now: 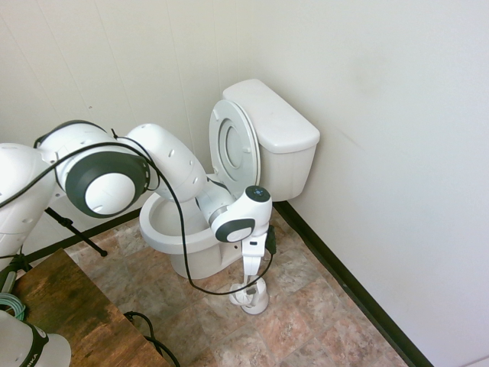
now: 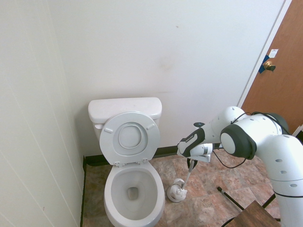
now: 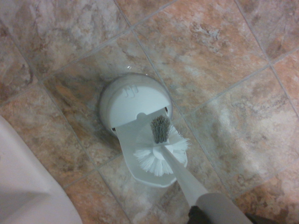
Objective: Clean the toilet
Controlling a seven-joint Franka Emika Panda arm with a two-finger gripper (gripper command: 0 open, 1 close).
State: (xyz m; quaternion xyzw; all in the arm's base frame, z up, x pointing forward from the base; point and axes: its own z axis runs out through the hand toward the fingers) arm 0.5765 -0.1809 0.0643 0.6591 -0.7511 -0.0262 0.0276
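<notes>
The white toilet stands in the corner with its seat and lid raised against the tank, and the bowl is open. My gripper hangs low beside the bowl, on the side away from the corner wall, shut on the top of a white toilet brush handle. The handle slants down to the small white brush holder on the floor. In the wrist view the bristle head sits over the holder's opened front flap, next to the round holder. The bowl's outer wall shows close by.
The floor is brown stone-look tile with a dark baseboard along the walls. A wooden surface lies near the arm's base. A brown door is at the far side. My arm's elbow is off to the side of the toilet.
</notes>
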